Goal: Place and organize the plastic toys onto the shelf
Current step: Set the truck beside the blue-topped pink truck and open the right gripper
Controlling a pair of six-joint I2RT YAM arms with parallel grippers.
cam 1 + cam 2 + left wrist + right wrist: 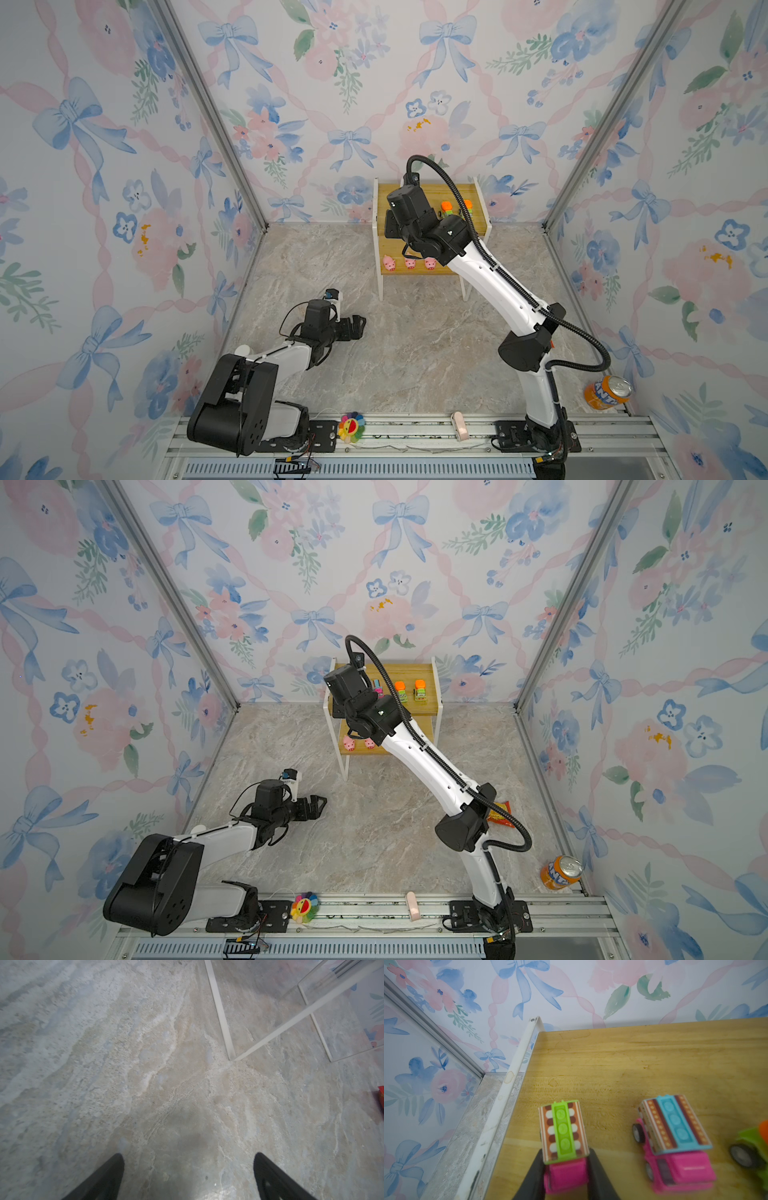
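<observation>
as the right gripper (pixel 565 1156) clamps a truck (pixel 562 1130), its twin (pixel 675 1126) stands beside.

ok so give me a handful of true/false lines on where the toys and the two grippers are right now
1. The right gripper is shut on a pink truck at the shelf's upper board. True.
2. The left gripper holds a pig. False: it is open and empty above the bare table.
3. The pigs stand on the upper board. False: the three in view stand on the lower board.
4. Two green trucks stand on the upper board. True.
5. The orange can sits on the shelf. False: it stands on the table, near the right arm's base.
</observation>
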